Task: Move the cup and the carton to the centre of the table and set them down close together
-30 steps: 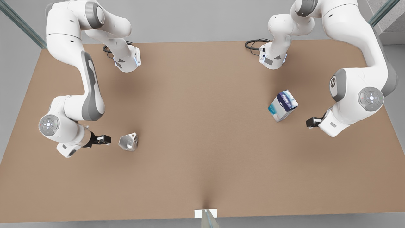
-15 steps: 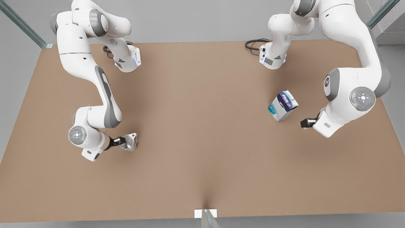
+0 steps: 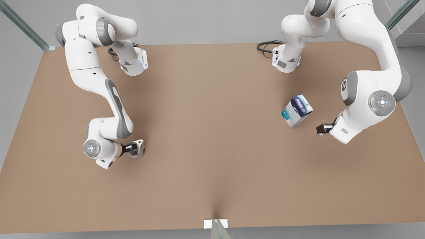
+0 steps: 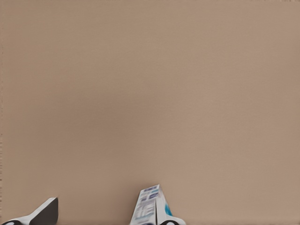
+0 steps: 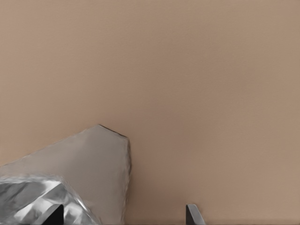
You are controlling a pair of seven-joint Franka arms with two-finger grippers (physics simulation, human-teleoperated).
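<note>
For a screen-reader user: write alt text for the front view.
Seen from above, a light brown table carries two white arms: on the front view's left, the right gripper reaches the silvery cup, fingers open around it. On the front view's right, the left gripper sits open beside the blue, white and teal carton, not touching it.

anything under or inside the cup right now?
The cup rests straight on the bare table; nothing is visible beneath it. Its inside can't be seen. The right gripper is at its side, fingers open; the left gripper waits beside the carton.
</note>
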